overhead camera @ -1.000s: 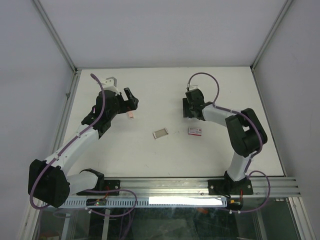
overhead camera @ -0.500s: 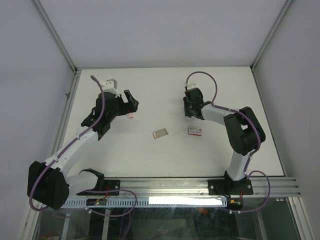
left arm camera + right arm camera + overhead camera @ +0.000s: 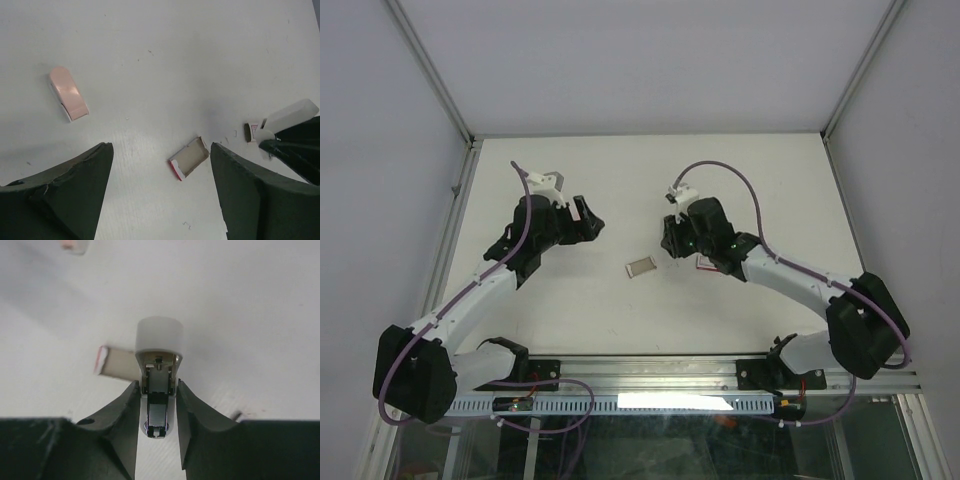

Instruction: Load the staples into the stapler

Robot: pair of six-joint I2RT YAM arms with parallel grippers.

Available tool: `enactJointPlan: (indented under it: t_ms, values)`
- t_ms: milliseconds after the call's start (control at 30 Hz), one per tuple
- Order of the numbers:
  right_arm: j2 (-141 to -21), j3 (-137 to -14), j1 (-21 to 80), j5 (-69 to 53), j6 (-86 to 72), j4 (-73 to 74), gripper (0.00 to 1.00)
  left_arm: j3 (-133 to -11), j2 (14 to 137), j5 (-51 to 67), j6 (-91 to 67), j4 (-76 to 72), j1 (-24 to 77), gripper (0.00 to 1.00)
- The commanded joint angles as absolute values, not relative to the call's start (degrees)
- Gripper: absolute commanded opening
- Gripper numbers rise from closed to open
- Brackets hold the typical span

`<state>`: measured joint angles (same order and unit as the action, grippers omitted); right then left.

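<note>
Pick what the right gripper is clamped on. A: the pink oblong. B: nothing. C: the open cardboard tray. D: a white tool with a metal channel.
D: the right wrist view shows the right gripper pinching the white tool by its metal channel, while the pink oblong and open tray lie free.

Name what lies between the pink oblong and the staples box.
An open cardboard tray lies between the pink oblong and staples box, slightly off the direct line; the left wrist view shows it.

White table [image 3: 770, 180]: pink oblong [image 3: 68, 94], open cardboard tray [image 3: 188, 157], staples box [image 3: 251, 132].
</note>
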<state>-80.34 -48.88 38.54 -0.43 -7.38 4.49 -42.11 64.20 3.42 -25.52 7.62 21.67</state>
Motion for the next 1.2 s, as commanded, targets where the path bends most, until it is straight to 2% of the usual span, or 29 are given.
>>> enactJointPlan:
  t_ms: [0,167,533,700,767,900,967,1167]
  values:
    - [-76.06,-44.51,44.35,-7.23,-6.9,2.1,0.15,-39.87,63.25,8.44,-26.21,5.26,22.31,0.8]
    - [-76.51,-41.25,50.63,-7.87,-5.32,1.53,0.15,-38.01,61.9,9.67,-26.97,4.28,23.51,0.79]
    - [-84.89,-41.77,59.4,-1.38,-2.48,0.64,0.15,-34.44,60.92,14.65,-27.74,-0.07,26.76,0.79]
    - [-86.68,-41.62,61.64,0.82,-2.35,0.49,0.2,-33.16,61.47,14.57,-28.83,-1.27,29.21,0.78]
    - [-87.01,-41.49,61.97,1.19,-2.65,0.71,0.26,-32.47,61.8,14.74,-29.36,-2.07,29.99,0.78]
    - [-86.12,-40.96,62.64,2.35,-3.72,2.03,0.48,-31.08,62.14,14.85,-30.49,-3.22,31.41,0.79]
    - [-84.73,-40.36,62.92,3.43,-4.46,2.95,0.55,-30.29,62.06,15.13,-31.16,-4.05,32.03,0.79]
    - [-80.71,-39.18,64.48,6.64,-7.96,7.14,0.61,-28.11,62.62,17.87,-33.98,-7.53,33.72,0.79]
